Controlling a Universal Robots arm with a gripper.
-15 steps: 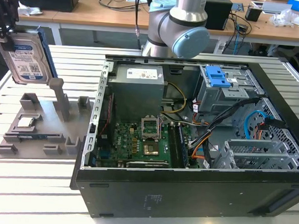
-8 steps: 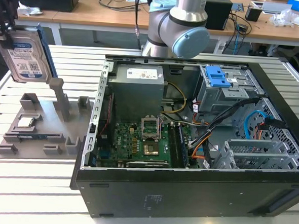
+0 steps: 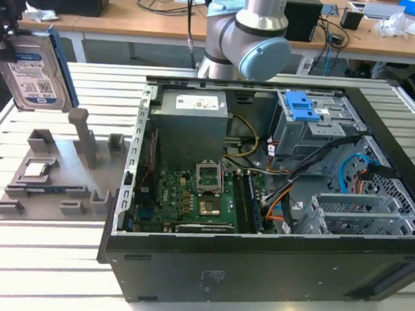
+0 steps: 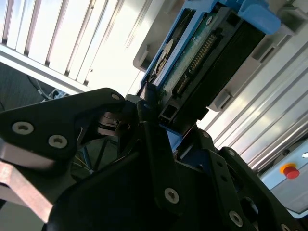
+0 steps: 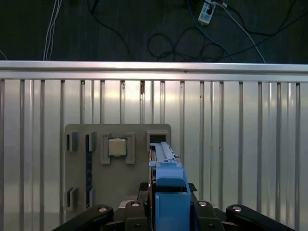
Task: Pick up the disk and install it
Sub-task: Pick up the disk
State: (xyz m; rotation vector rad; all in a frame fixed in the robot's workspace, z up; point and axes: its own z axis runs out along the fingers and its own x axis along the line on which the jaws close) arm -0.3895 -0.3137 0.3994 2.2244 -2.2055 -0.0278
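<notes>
The disk (image 3: 33,74), a silver hard drive with a white-and-blue label in a blue bracket, hangs upright in the air at the exterior view's far left. It is above the grey holder plate (image 3: 58,174). My gripper (image 3: 6,36) is shut on its upper end. In the first wrist view the disk (image 5: 163,154) is seen edge-on, running out from between the black fingers (image 5: 139,190), with the holder plate (image 5: 115,168) behind it and to its left. In the second wrist view its connector end (image 4: 202,62) faces the camera, with the gripper (image 4: 155,113) clamped on the disk.
The open computer case (image 3: 380,102) lies at the exterior view's right, with a drive cage and blue latch (image 3: 303,108) at its back. A small square processor chip (image 5: 117,147) sits on the holder plate. The arm's base (image 3: 247,31) stands behind the case. The slatted table edge (image 5: 154,67) borders dark floor.
</notes>
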